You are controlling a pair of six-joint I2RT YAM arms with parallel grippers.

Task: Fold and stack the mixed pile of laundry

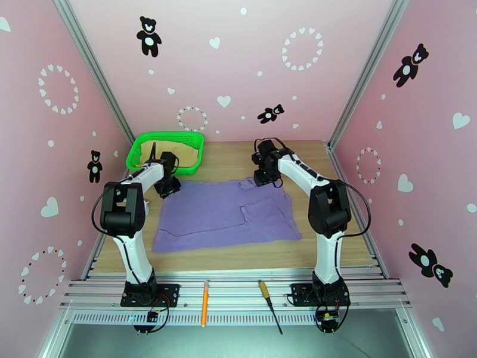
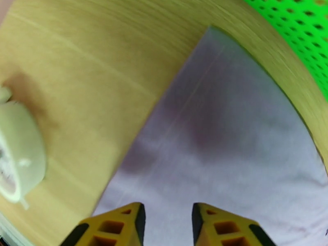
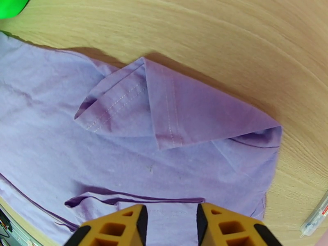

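Left claw (image 2: 168, 221) and right claw (image 3: 170, 223), both apart and empty, hang over the far edge of the lavender shirt (image 1: 220, 213) on the worktop (image 1: 238, 159); best pinch its 2 corners level, then fold nearward.

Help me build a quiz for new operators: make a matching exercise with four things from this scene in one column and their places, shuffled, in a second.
Things
1. purple shirt
2. tan garment
3. green basket
4. screwdriver

Places
A. on the metal rail at the near edge
B. spread out on the table
C. at the table's far left corner
D. inside the basket

Pairs: 1-B, 2-D, 3-C, 4-A
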